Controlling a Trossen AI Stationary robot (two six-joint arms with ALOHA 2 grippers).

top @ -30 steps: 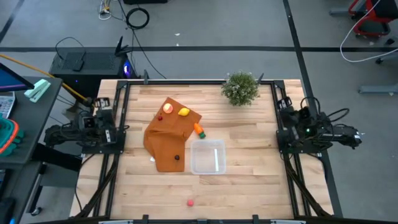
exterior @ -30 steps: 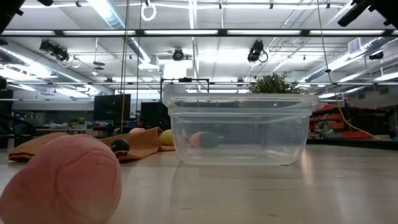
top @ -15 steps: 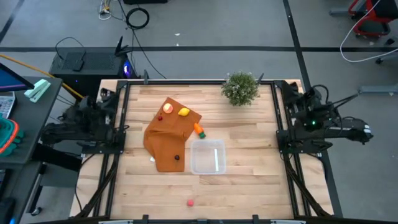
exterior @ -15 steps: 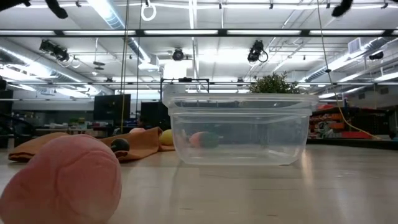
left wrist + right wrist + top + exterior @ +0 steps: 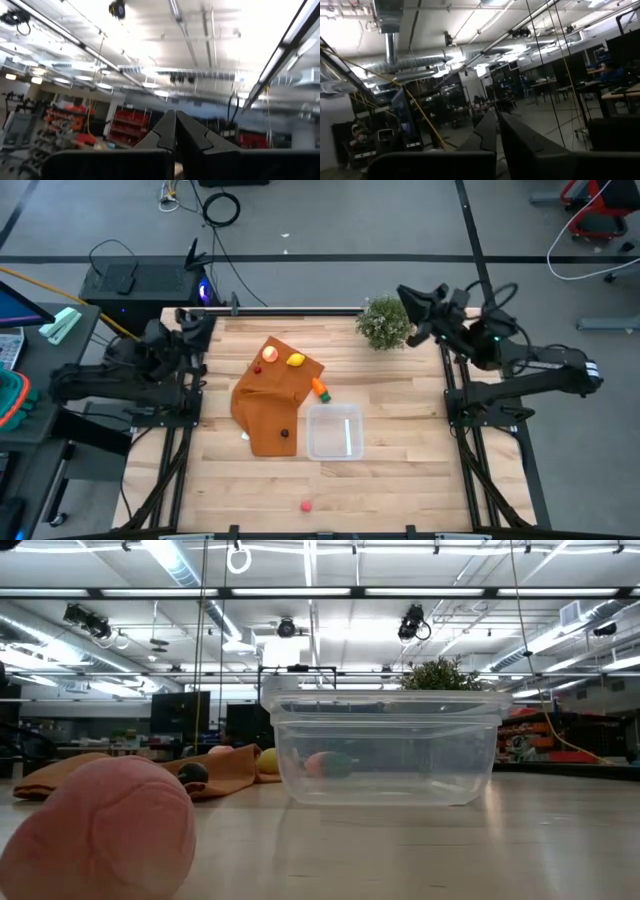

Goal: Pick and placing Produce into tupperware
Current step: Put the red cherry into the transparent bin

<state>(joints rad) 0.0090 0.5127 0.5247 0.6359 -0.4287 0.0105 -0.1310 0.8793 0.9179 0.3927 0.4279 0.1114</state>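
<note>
Both arms raised at the bench [image 5: 400, 410] edges; tupperware [image 5: 333, 431] empty.
Left gripper [image 5: 175, 131] fingers pressed together, holding nothing; right gripper [image 5: 498, 131] fingers likewise closed; carrot [image 5: 320, 388] just beside the orange cloth [image 5: 268, 402].

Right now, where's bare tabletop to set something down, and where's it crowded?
Free: the right half between the plant and the tupperware, and the front strip, bare except for the pink piece. Crowded: centre-left, where the cloth, lemon, carrot and dark piece cluster beside the tupperware.

right pincer [image 5: 496, 131] | fingertips together | facing room, ceiling ducts [image 5: 422, 62]
</note>
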